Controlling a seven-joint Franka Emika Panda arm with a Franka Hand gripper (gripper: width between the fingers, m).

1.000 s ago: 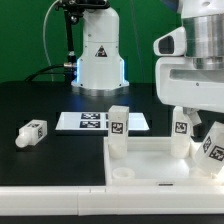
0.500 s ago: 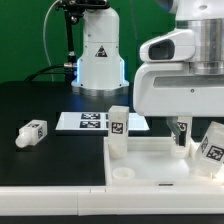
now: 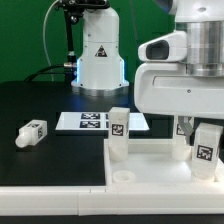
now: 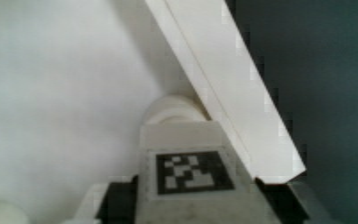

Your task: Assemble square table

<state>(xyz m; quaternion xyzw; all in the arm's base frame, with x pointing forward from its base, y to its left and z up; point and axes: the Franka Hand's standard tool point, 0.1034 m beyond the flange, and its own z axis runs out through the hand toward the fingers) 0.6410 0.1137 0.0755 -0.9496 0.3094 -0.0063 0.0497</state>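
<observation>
Black bench (image 3: 45,100), green backdrop behind. White arm base (image 3: 100,55) at the rear carries a mostly black warning triangle; no lettering on it can be read. The marker board (image 3: 90,122) lies flat on the bench in front of the base, with several black-and-white square tags and no legible text.

Tray-like top (image 3: 150,160): white plastic, raised wall all round, lying flat on the bench toward the exterior view's right. Round socket (image 3: 122,175) shows in its near corner.

Legs are white and chunky, with square tags on more than one side.
- Corner leg (image 3: 118,135) stands upright at the top's far corner on the exterior view's left, tag toward the camera.
- Loose leg (image 3: 32,132) lies on its side on the bench, well apart from the top, on the exterior view's left.
- Rear leg (image 3: 183,130) is partly hidden behind the arm, near the far wall.
- Held leg (image 3: 205,150) is upright over the inside of the top on the exterior view's right. I cannot tell whether its lower end touches the floor.

Gripper (image 4: 194,195): the wrist view shows its fingers (image 4: 108,198) pinched on either side of the held leg, tag facing the camera. The leg's far end lies just beside the inner face of the top's wall (image 4: 220,80).
</observation>
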